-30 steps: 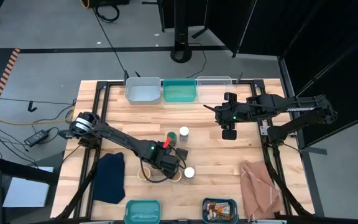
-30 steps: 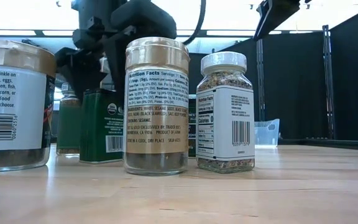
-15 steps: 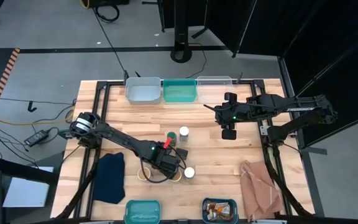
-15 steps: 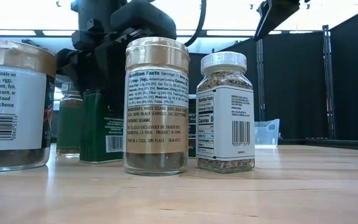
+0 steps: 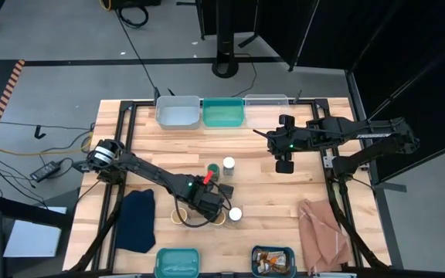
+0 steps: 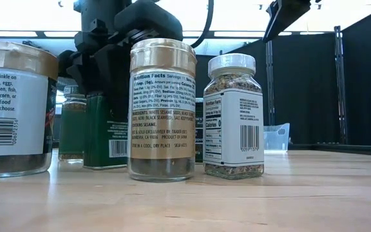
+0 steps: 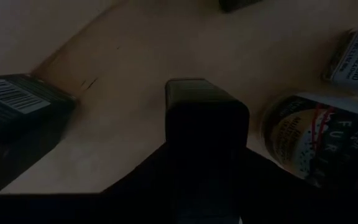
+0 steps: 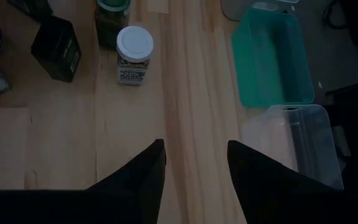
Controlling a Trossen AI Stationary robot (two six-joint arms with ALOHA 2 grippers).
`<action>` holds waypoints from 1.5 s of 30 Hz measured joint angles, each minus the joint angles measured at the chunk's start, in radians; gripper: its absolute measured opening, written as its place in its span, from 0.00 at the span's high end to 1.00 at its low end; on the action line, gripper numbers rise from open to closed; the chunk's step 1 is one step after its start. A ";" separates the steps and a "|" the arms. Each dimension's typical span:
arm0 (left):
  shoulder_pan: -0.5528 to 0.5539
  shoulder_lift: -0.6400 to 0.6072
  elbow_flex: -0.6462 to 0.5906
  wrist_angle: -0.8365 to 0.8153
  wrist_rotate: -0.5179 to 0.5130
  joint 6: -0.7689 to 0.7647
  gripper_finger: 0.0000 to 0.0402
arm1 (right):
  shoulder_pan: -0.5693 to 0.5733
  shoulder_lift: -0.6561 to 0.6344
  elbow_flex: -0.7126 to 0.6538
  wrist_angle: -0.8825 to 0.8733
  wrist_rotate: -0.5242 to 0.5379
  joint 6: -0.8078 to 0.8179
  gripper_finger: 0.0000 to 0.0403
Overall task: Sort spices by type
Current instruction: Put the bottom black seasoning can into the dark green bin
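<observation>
2 arms are in view from above. The left gripper [image 5: 209,198] sits low over the cluster of spices at the table's centre-front; the right gripper [image 5: 284,144] hangs over bare table [image 5: 261,193] on the right, near the far bins, fingers parted with nothing between them.

Change against the frames 1.0 s and 0.5 s ago: in the low view the left gripper's fingers have drawn closer together, while the gripper stays in place above the dark green box [image 6: 105,138] and behind the tan-topped jar [image 6: 162,109]. From above, the change is barely detectable. The right arm has not moved.

The left gripper's fingers are partly open; the left wrist view shows only 1 dark finger [image 7: 205,134] above the wood, with a barcoded dark box [image 7: 17,102] to one side and a labelled jar [image 7: 309,134] to the other.

Positions of remaining items: a white-topped jar [image 6: 233,116] stands just beside the tan-topped jar; another tan-topped jar [image 6: 11,106] stands at the low view's left edge. A green-topped jar [image 5: 214,169] and a second white-topped jar [image 5: 229,165] stand farther back.
</observation>
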 joint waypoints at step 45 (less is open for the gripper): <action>-0.281 -0.002 0.654 -0.597 -0.055 0.207 0.69 | 0.000 0.000 0.000 0.012 0.000 -0.010 0.55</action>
